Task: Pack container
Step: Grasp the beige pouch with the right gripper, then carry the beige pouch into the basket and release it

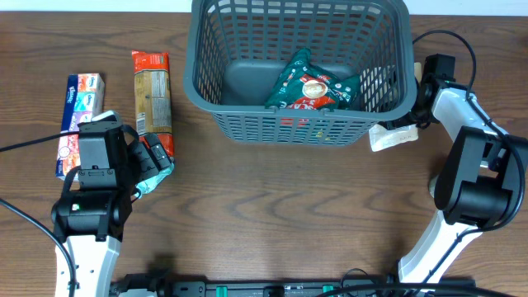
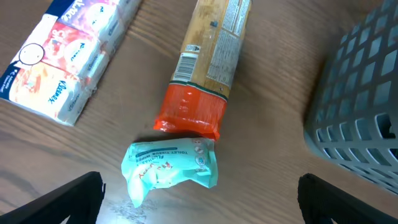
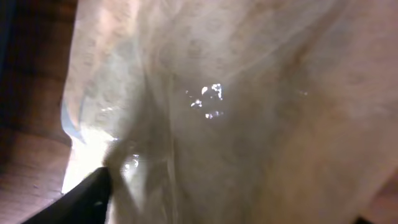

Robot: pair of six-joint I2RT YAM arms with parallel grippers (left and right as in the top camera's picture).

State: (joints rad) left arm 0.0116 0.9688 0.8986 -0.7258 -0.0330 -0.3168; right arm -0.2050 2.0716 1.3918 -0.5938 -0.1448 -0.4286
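The container (image 1: 216,91), a dark grey lattice basket, stands at the back middle with a green and red snack bag (image 1: 312,87) inside. Its corner shows in the left wrist view (image 2: 360,106). My left gripper (image 1: 153,165) is open, its fingers wide apart (image 2: 200,202) high above a crumpled teal wipes packet (image 2: 171,165) on the table. My right gripper (image 1: 415,115) is beside the basket's right front corner, over a pale see-through plastic packet (image 1: 394,137). That packet (image 3: 236,99) fills the right wrist view; only one dark finger shows, at the lower left.
A long noodle packet with red ends (image 1: 153,95) (image 2: 208,62) lies left of the basket. A white and blue tissue pack (image 1: 78,120) (image 2: 62,56) lies at the far left. Cables run near both arms.
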